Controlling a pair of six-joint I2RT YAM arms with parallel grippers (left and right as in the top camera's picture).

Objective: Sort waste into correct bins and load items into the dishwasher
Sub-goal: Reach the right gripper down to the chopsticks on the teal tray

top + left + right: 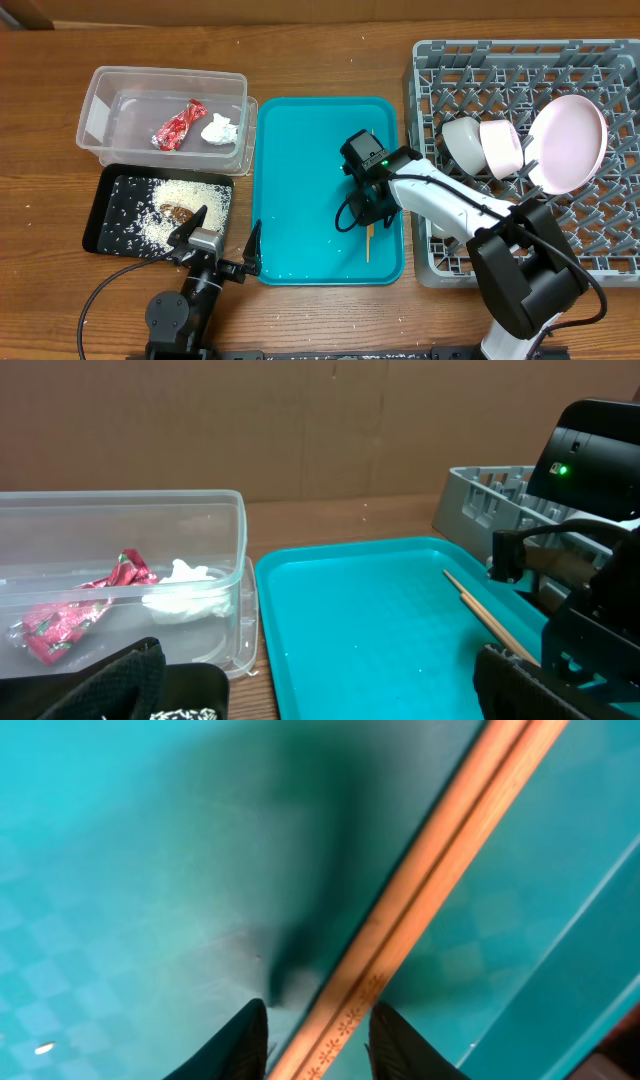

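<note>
On the teal tray [300, 180], the right gripper's [318, 1045] spread fingers [243, 1042] straddle two pale, pattern-stamped chopsticks [440, 870].

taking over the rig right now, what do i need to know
Left tool: open, empty, by the front left corner of the flat teal plastic tray.
Right tool: down on that tray, straddling the two thin wooden chopsticks; I cannot tell whether it is clamped.
Done: crinkled red snack wrapper and crumpled white tissue ball are in the clear rectangular plastic tub. White rice scraps are in the shallow black tray. White bowl, pink bowl and pale pink round plate are in the grey pegged dish rack.
Left: chopsticks into the rack.
</note>
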